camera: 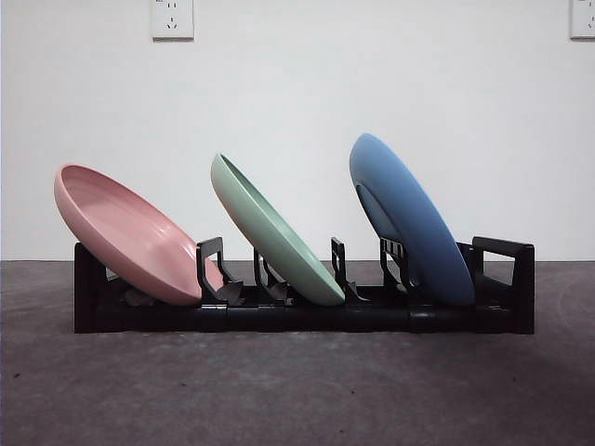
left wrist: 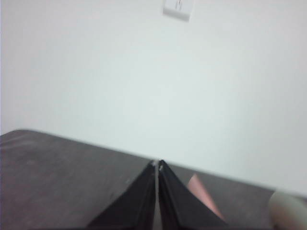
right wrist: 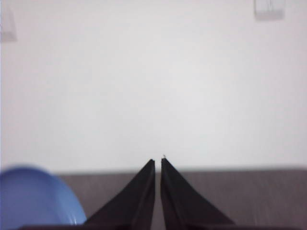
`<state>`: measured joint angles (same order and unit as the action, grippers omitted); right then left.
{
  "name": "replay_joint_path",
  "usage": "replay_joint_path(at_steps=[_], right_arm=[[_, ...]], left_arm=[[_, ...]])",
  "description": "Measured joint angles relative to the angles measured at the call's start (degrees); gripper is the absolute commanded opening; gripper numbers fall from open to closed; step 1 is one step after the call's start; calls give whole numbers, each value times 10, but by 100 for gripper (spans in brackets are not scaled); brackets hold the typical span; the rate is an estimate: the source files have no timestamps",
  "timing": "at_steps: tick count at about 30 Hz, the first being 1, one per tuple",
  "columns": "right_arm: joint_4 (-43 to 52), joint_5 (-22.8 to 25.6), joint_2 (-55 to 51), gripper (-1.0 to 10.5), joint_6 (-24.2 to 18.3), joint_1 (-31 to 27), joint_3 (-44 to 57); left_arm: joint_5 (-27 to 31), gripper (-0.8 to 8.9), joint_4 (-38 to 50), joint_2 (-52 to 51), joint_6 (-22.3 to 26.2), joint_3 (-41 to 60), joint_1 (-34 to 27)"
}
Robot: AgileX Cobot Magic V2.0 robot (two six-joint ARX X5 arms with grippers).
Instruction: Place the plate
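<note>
Front view: three plates leaning in a black rack [camera: 307, 318] on the dark tabletop [camera: 297, 390]. Pink plate [camera: 125, 232] at one end, green plate [camera: 274, 232] in the middle slot, blue plate [camera: 409, 218] near the other end, all tilted the same way and apart from each other. Two white wall sockets [camera: 172, 19] up high on the white wall. No arms seen here. Left wrist view: left tool [left wrist: 157, 164] pressed together, holding nothing, up above the tabletop, with a bit of the pink plate [left wrist: 204, 196] just beside it. Right wrist view: right tool [right wrist: 158, 160] pressed together too, holding nothing, with the blue plate [right wrist: 36, 199] off to one side.
</note>
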<state>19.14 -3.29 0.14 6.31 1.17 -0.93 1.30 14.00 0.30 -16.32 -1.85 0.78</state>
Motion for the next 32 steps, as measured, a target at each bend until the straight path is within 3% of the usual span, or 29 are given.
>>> replay_joint_path(at_steps=[6, 14, 18, 25, 32], right_arm=[[-4, -1, 1, 17, 20, 0, -12], [-143, -17, 71, 16, 30, 0, -136], [-227, -54, 135, 16, 31, 0, -225], [-369, -115, 268, 16, 32, 0, -365], [-525, -133, 388, 16, 31, 13, -460]], left_arm=[[-17, 10, 2, 0, -68, -2, 0], [-27, 11, -129, 31, -93, -132, 0], [-29, 11, -266, 78, -78, -231, 0], [-58, 11, -422, 181, -21, -377, 0], [-119, 11, -589, 308, 22, -488, 0]])
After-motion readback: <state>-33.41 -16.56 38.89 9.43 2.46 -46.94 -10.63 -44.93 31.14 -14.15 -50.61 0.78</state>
